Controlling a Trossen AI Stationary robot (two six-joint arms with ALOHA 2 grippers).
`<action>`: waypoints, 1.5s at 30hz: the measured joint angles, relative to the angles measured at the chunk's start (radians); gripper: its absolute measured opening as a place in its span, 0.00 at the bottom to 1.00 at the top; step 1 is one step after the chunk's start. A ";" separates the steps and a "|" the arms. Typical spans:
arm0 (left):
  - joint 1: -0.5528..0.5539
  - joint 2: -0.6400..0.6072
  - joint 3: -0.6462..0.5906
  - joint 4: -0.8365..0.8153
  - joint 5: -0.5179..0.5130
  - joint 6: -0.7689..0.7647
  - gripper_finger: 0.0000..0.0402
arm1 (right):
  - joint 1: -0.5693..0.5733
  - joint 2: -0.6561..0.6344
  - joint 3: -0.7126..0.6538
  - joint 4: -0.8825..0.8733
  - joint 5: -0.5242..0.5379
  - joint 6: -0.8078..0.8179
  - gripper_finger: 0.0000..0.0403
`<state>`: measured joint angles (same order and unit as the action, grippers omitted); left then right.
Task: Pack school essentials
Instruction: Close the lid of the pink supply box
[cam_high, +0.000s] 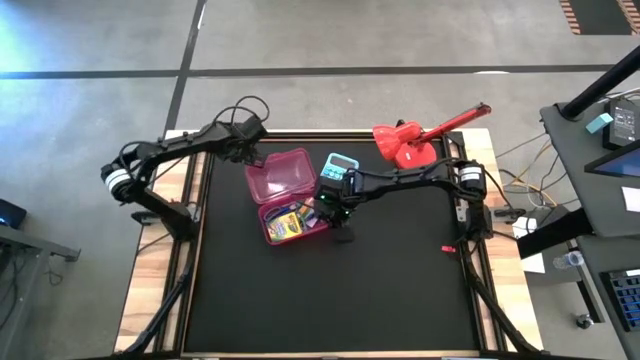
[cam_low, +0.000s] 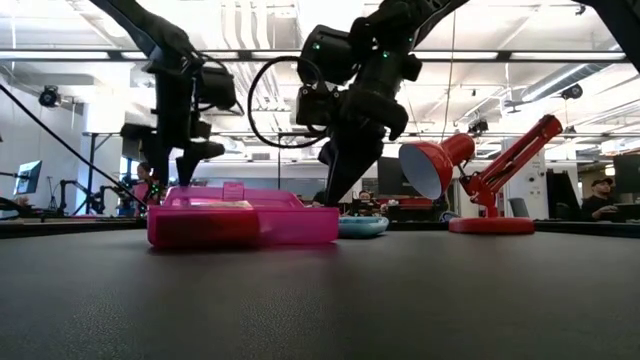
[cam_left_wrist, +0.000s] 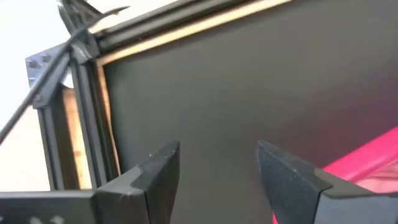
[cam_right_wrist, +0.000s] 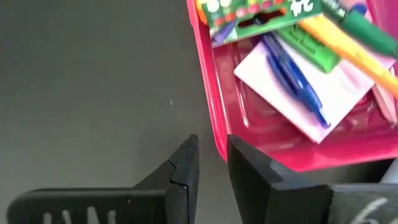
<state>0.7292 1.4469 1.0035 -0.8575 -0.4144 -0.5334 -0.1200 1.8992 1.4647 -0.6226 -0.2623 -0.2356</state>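
High view looks down on a black surface (cam_high: 330, 290) framed in pale wood, standing on a grey floor crossed by dark lines. Low view looks across it into a wide workshop with ceiling strip lights, desks and monitors; a person sits far off at the right edge. The number 24 can be read on the packet in the tray.

One pink box (cam_high: 283, 195) lies open on the surface, lid flat beside its tray. In the tray, per the right wrist view, lie one blue pen (cam_right_wrist: 292, 74) across a pale pink pad (cam_right_wrist: 311, 93), one green pen (cam_right_wrist: 367, 28), one orange pencil (cam_right_wrist: 354, 53) and one white-green packet (cam_right_wrist: 261, 12). A blue-green calculator (cam_high: 341, 165) sits just behind the box. One red lamp (cam_high: 420, 140) stands at the far right of the surface.

The right end effector (cam_high: 338, 218) hangs just outside the tray's near wall, fingers (cam_right_wrist: 180, 168) almost closed with a thin gap, holding nothing. The left end effector (cam_high: 252, 150) hovers by the lid's far corner, fingers (cam_left_wrist: 155, 174) spread wide and empty.
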 joint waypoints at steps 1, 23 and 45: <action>0.011 0.006 0.000 0.001 0.018 0.017 0.48 | 0.000 0.000 -0.001 0.010 0.000 0.000 0.17; 0.085 -0.017 -0.003 0.019 0.540 0.301 0.48 | 0.002 0.109 -0.012 0.143 0.000 0.044 0.17; -0.040 -0.091 -0.003 0.073 0.884 0.362 0.48 | -0.014 0.106 -0.015 0.167 0.061 0.030 0.17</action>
<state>0.6891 1.3554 1.0008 -0.7845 0.4694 -0.1713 -0.1342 2.0047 1.4498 -0.4554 -0.2016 -0.2058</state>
